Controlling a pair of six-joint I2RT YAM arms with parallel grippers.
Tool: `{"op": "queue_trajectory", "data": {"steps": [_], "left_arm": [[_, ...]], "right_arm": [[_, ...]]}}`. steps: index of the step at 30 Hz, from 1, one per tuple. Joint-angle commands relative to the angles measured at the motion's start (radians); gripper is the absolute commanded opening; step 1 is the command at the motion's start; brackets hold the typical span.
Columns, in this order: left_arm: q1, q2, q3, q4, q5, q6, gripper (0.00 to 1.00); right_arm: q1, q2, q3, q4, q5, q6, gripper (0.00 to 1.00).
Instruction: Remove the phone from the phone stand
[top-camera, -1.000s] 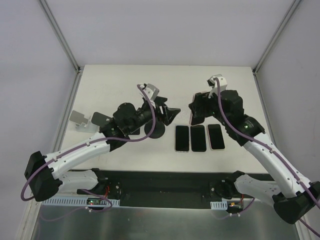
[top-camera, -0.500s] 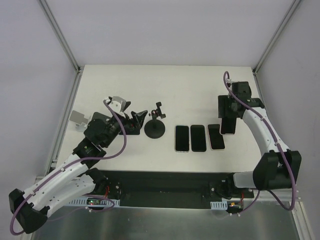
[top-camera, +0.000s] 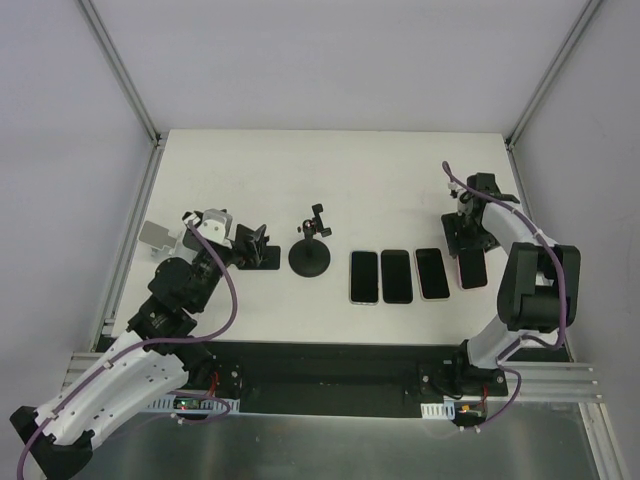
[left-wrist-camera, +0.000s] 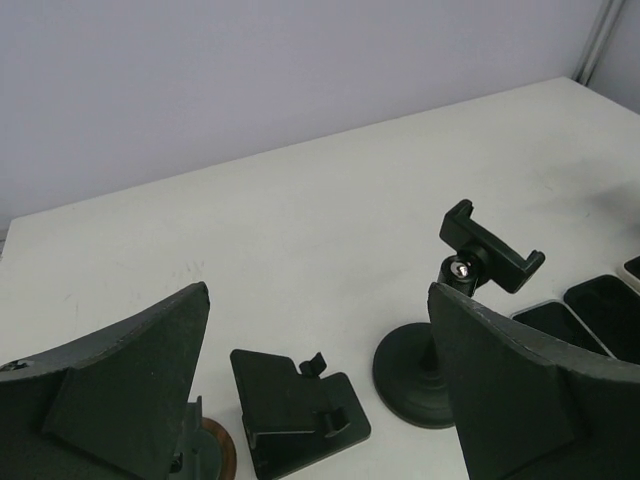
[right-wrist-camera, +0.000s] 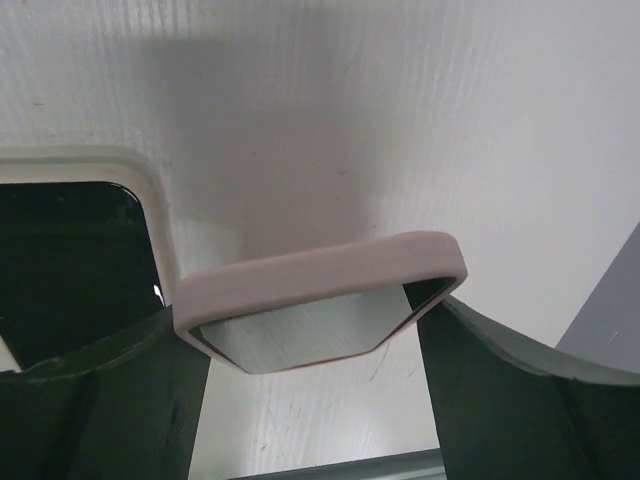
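Pink-cased phone (right-wrist-camera: 315, 290) clamped in your R gripper (top-camera: 470, 245), prob. touching table (top-camera: 380, 180); three phones (top-camera: 397, 276) left, table edge close right.

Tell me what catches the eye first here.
On the right side, the right gripper holds a pink-cased phone at the end of a row of three phones lying flat. In the middle, the clamp stand stands empty, and the left gripper hangs open to its left.
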Motion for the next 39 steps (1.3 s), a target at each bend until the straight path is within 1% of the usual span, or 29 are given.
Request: {"op": "queue_trajectory", "data": {"steps": [1, 6, 12, 22, 25, 30, 31, 33, 34, 36, 37, 39], "left_arm": [[0.004, 0.025, 0.006, -0.004, -0.016, 0.034, 0.90], [0.005, 0.011, -0.005, 0.008, -0.004, 0.031, 0.90], [0.005, 0.019, -0.005, 0.008, 0.000, 0.030, 0.90], [0.016, 0.020, -0.007, 0.008, 0.005, 0.028, 0.90], [0.016, 0.020, -0.007, 0.010, 0.008, 0.027, 0.90], [0.018, 0.019, -0.007, 0.010, 0.016, 0.020, 0.90], [0.018, 0.019, -0.007, 0.010, 0.017, 0.020, 0.90], [0.018, 0.017, -0.007, 0.008, 0.022, 0.017, 0.90], [0.018, 0.017, -0.007, 0.010, 0.023, 0.017, 0.90], [0.018, 0.014, -0.007, 0.010, 0.025, 0.019, 0.90], [0.018, 0.014, -0.007, 0.008, 0.026, 0.019, 0.90], [0.018, 0.014, -0.007, 0.010, 0.023, 0.017, 0.90]], "right_arm": [[-0.006, 0.055, 0.048, -0.022, 0.018, -0.060, 0.11], [-0.009, 0.126, 0.062, -0.019, -0.017, -0.033, 0.11], [-0.009, 0.173, 0.053, -0.019, -0.008, 0.001, 0.13], [-0.010, 0.147, -0.012, -0.019, 0.029, 0.012, 0.15], [-0.010, 0.129, -0.033, -0.019, 0.032, 0.015, 0.17], [-0.012, 0.106, -0.065, -0.019, 0.044, 0.010, 0.26], [-0.012, 0.103, -0.068, -0.018, 0.036, 0.007, 0.30], [-0.012, 0.104, -0.068, -0.013, 0.018, 0.006, 0.35], [-0.012, 0.104, -0.065, -0.015, 0.016, 0.006, 0.40], [-0.013, 0.117, -0.056, -0.018, 0.019, 0.002, 0.47], [-0.013, 0.120, -0.053, -0.018, 0.022, 0.001, 0.53], [-0.018, 0.127, -0.041, -0.019, 0.023, 0.001, 0.59]]}}
